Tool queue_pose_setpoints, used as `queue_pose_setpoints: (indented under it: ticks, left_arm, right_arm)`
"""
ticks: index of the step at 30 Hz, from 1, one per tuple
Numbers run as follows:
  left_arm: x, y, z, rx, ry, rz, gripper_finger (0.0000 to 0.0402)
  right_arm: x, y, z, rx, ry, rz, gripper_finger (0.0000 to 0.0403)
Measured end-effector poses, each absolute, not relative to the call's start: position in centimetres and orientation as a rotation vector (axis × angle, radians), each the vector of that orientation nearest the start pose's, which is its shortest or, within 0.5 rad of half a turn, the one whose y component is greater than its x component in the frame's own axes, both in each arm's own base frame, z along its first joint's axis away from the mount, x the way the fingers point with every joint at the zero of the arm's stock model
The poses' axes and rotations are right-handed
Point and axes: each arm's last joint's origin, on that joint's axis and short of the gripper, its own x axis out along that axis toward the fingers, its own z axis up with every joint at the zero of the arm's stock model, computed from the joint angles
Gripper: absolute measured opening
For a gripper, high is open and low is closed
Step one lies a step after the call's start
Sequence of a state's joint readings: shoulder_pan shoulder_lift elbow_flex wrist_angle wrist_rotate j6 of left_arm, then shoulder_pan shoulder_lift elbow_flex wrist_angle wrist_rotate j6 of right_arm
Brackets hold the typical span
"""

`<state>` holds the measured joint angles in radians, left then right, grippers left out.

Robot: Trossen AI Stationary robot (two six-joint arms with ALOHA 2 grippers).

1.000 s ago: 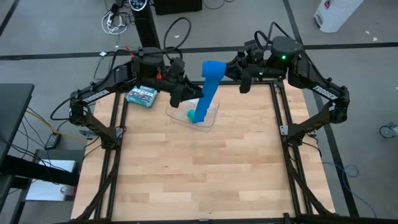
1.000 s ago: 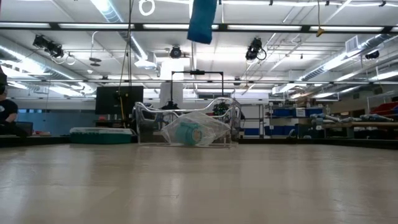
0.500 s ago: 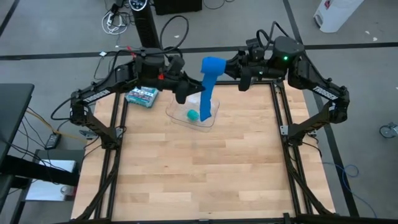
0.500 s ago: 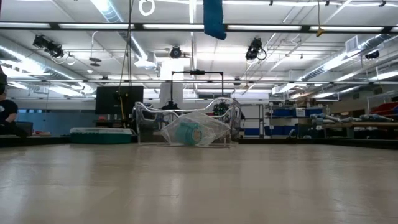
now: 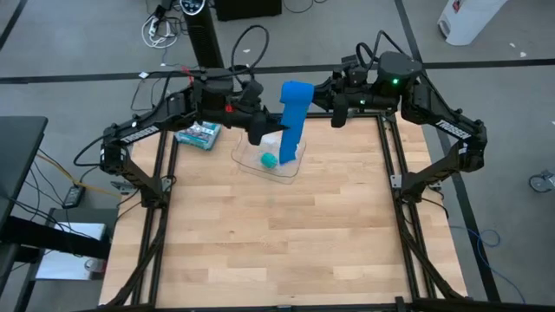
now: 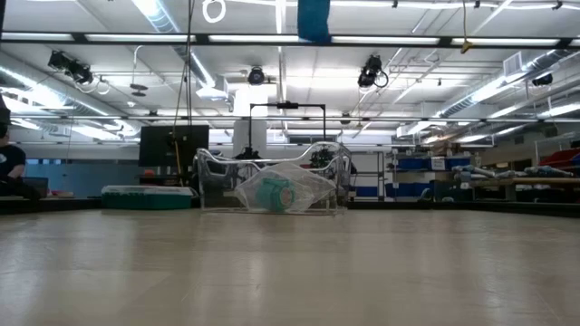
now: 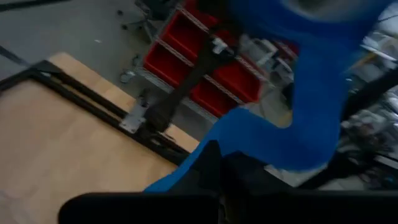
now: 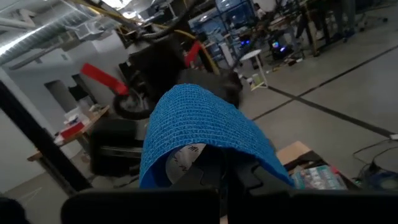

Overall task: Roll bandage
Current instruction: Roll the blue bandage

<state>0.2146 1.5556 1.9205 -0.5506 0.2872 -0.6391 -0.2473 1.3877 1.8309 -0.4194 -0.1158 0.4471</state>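
Note:
The bright blue bandage [image 5: 292, 121] hangs as a strip high over the table's far side, above a clear tray [image 5: 290, 169]. My right gripper [image 5: 319, 95] is shut on its upper end, which drapes over the fingertips [image 8: 199, 124]. My left gripper [image 5: 267, 134] comes from the table's left and is shut on the strip lower down [image 7: 249, 134]. In the low view only the strip's lower end [image 6: 314, 18] shows, at the picture's top edge. My left gripper pinches the hanging strip [image 7: 214, 149] between its two fingers, below the right gripper's hold. It comes about level from the table's left, fingers across the strip. A short tail [image 7: 168, 180] runs on past the fingers, clear of the table. My right gripper holds the bandage's upper end [image 8: 186, 118], reaching level from the table's right. The cloth folds over the fingertips and hides the place of contact. The strip hangs below, clear of the table.
The clear tray [image 6: 213, 172] at the far middle holds a plastic bag with a small teal-green roll [image 5: 269, 159]. A green-and-white box [image 5: 198, 133] lies at the far left. Bare wooden tabletop [image 5: 277, 234] spreads toward the near edge.
My left gripper has moved a little toward the strip and shut on it. The strip, which slanted toward the table's left, now hangs straighter, and its lower end has risen a little. My right gripper has kept its hold.

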Motion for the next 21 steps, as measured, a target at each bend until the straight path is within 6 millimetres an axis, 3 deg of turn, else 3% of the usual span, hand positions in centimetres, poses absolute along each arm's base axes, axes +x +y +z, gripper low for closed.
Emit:
queue_pose_setpoints:
  ticks: [12,21]
  left_arm:
    - [28.3,4.9,52.8,-0.773,0.048,-0.210,0.0004]
    - [27.3,5.5,54.9,-0.760,-0.117,-0.291,0.0004]
  right_arm:
    - [24.4,-8.0,51.4,0.389,0.067,-0.215,0.0000]
    - [24.3,-7.9,50.6,0.328,0.169,-0.142,0.0000]
